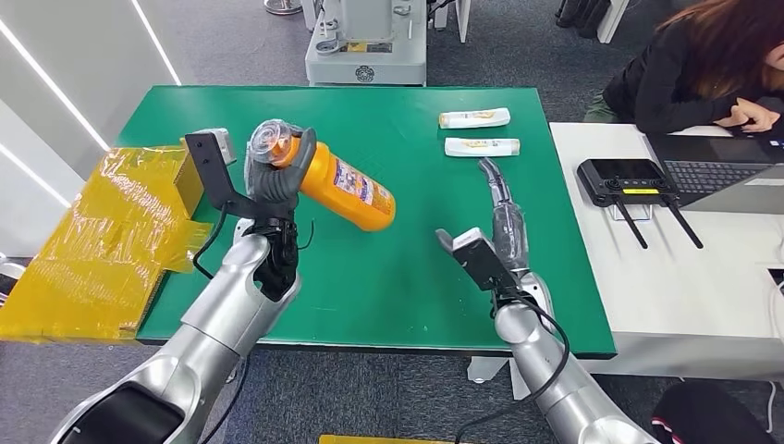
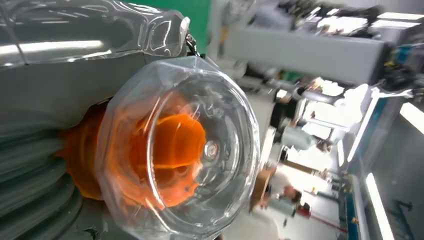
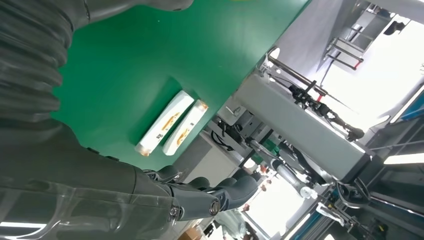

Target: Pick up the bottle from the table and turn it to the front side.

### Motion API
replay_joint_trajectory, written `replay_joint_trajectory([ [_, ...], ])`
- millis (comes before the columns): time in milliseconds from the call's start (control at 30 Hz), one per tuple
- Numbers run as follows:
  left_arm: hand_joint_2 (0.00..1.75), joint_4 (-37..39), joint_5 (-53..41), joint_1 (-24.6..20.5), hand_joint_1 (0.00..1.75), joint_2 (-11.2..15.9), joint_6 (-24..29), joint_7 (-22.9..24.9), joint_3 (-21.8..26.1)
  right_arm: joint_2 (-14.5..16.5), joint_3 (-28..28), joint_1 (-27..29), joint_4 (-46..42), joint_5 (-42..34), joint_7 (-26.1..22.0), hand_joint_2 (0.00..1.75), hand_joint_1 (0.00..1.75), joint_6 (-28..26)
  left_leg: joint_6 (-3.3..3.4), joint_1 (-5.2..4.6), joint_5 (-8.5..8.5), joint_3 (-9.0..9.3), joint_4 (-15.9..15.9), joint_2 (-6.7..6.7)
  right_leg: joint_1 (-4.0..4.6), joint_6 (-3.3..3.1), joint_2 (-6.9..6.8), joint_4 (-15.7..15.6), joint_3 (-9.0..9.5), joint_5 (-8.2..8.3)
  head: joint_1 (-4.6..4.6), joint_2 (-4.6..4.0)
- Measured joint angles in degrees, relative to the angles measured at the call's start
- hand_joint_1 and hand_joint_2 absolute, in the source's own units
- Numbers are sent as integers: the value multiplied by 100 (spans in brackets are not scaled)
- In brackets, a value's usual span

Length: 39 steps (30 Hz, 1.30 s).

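Orange plastic bottle (image 1: 347, 190) with a clear cap sits lifted off the green worktop (image 1: 416, 268), held in my left hand (image 1: 277, 180) above the worktop's left half. The dark fingers wrap the neck end just below the cap, so the body juts out to the right and tilts down, its printed label facing up and toward the camera. I judge this grip near the cap leaves the body free to roll about its long axis, which suits turning it to the front side. From the left wrist, the clear cap (image 2: 185, 150) looms close with orange showing through it.

My right hand (image 1: 504, 217) hangs over the worktop's right half, holding nothing, fingers stretched forward and apart; it is well apart from the bottle and ready to assist if needed.

Two white tubes (image 1: 476, 131) lie side by side near the far edge, well clear of the bottle. Yellow plastic wrapping (image 1: 102, 240) covers a box at the worktop's left edge, close to my left forearm; a wide swing could brush it. A person (image 1: 703, 65) sits at a white desk (image 1: 666, 296) to the right with a laptop (image 1: 721, 176) and a black controller (image 1: 624, 180).
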Motion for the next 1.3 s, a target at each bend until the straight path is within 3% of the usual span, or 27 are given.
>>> replay_joint_trajectory([
  [233,175,170,-2052,-195,175,280,808,-324,-144,-223,-40,389,-546,-404,-196,175,0,-19,0,0,0,-1,-1,1,0,0,1,1,-1,0,0,0],
  [433,175,222,-3942,-303,175,547,1443,-85,-164,-322,-31,745,-1041,-489,-245,175,0,20,0,0,0,0,-1,2,0,0,2,1,-1,0,-1,0],
  [667,175,227,-4527,-346,175,699,1593,81,-172,-378,-21,921,-1361,-508,-251,175,0,20,0,0,0,-1,-1,2,0,0,2,2,-1,0,1,0],
  [767,175,250,-5501,-358,175,751,1800,448,-209,-410,-20,1043,-1521,-535,-252,175,0,16,0,0,0,-1,0,2,0,0,2,1,-1,0,2,0],
  [900,175,289,-7490,-383,175,903,2154,1176,-239,-468,-40,1348,-1849,-455,-241,175,0,9,0,0,0,-1,0,2,0,0,2,1,-2,0,0,0],
  [1133,175,515,-10254,-593,175,1093,2176,2371,-241,-481,-243,1886,-2338,-283,-191,175,0,16,-1,1,0,-1,-2,0,1,-1,0,2,-3,-1,1,0],
  [1300,175,871,-11239,-724,175,1118,2101,2955,-254,-480,-487,2278,-2747,-162,-138,175,0,134,-1,0,0,-2,-1,2,0,-1,1,3,-2,-1,2,0],
])
